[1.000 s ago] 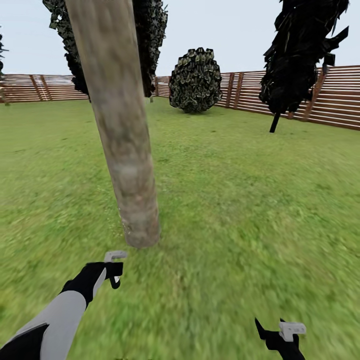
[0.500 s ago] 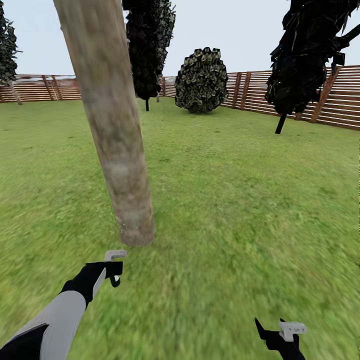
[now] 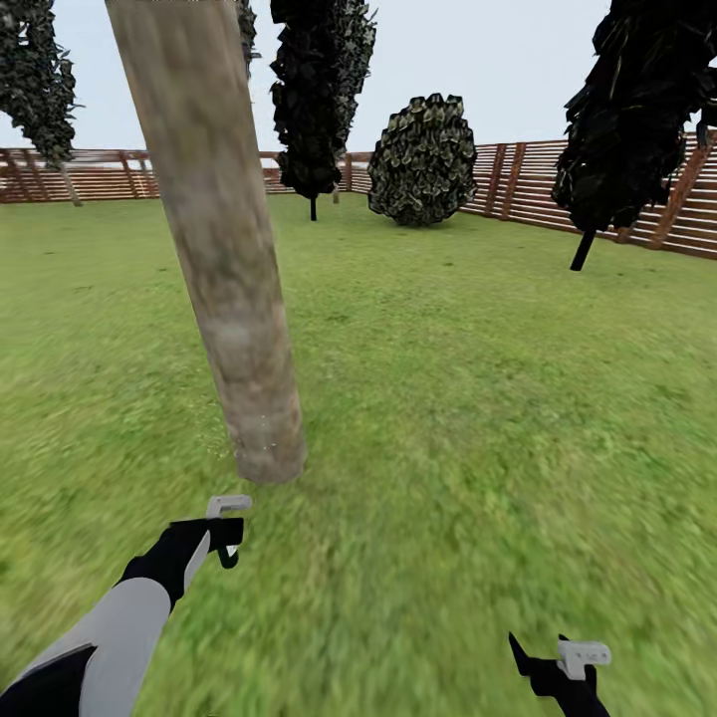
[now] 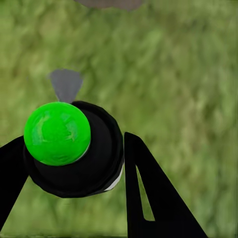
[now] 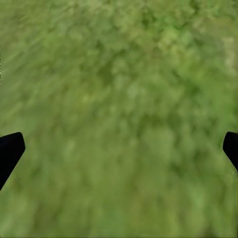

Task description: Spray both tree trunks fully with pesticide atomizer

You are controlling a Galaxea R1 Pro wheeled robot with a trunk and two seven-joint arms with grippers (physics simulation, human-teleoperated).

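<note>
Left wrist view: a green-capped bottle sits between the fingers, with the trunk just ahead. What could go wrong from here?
1. The atomizer sits between both fingers of the left gripper; a loose hold could let it slip onto the grass.
2. The tree trunk leans and rises out of view, so its upper bark may stay unsprayed.
3. The gripper is low, near the trunk's base; driving closer risks bumping it.

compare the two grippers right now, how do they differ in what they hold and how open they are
The left gripper is closed around the atomizer, a black body with a green cap; the right gripper holds nothing. The left gripper's fingers press against that body, while the right gripper's fingertips sit far apart. In the head view, the left gripper is close to the thick tree trunk; the right gripper is off to the side. Both hang over grass.
</note>
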